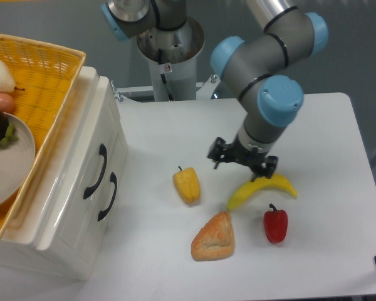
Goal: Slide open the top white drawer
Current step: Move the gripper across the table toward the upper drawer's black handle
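The top white drawer [108, 130] is the upper of two in the cream cabinet at the left, and it is pushed in flush. Its black curved handle [94, 171] sits just left of the lower drawer's handle [108, 196]. My gripper [242, 162] points down over the table's middle, well right of the cabinet and just above the banana's [261, 190] left end. Its black fingers [217, 153] stand apart at either side of the wrist with nothing between them. The fingertips are plainly visible below the wrist.
A yellow wicker basket [47, 75] holding a plate and fruit rests on the cabinet. A yellow pepper [187, 185], a bread piece [214, 237] and a red pepper [276, 225] lie on the table between the cabinet and the right edge. The arm's base [171, 50] stands behind.
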